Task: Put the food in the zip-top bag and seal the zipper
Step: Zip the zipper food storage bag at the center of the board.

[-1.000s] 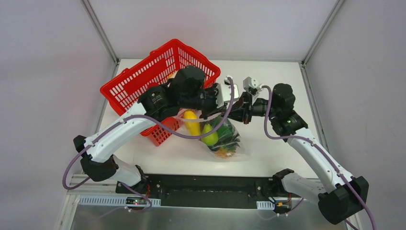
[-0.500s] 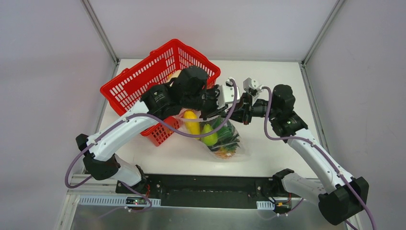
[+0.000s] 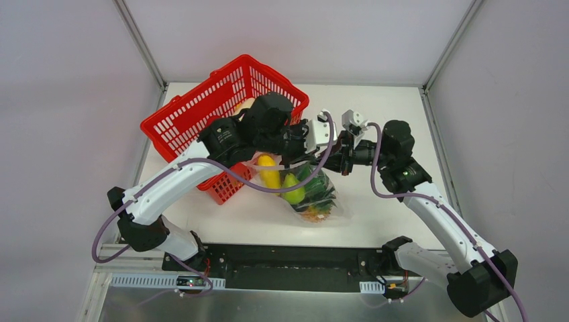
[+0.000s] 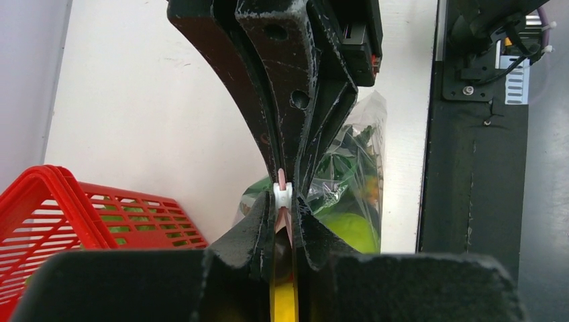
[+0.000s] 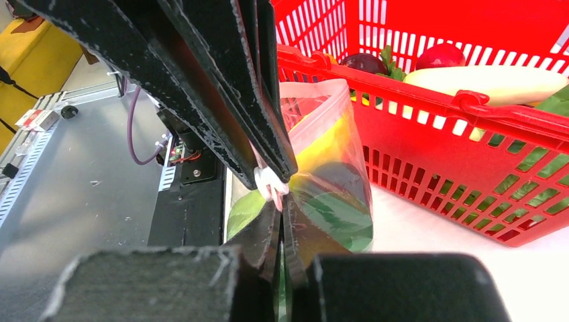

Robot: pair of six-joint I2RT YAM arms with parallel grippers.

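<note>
The clear zip-top bag (image 3: 310,194) hangs between the two arms, its bottom resting on the table, with yellow and green food (image 3: 293,191) inside. My left gripper (image 4: 285,204) is shut on the pink zipper (image 4: 282,178) at its white slider (image 4: 284,196). My right gripper (image 5: 282,213) meets it tip to tip, shut on the same strip at the bag's (image 5: 332,178) mouth. From above, the left gripper (image 3: 310,154) and the right gripper (image 3: 333,157) touch over the bag. More food lies in the basket: a red fruit (image 5: 439,57), a white radish (image 5: 483,77) and an eggplant (image 5: 366,64).
A red mesh basket (image 3: 201,121) stands tilted at the back left, right against the bag and under the left arm. Grey walls close in the table (image 3: 389,107) on three sides. A black rail (image 3: 288,258) runs along the near edge.
The left wrist has sunk very slightly at the bag's mouth. The bag and the right arm have stayed where they were.
</note>
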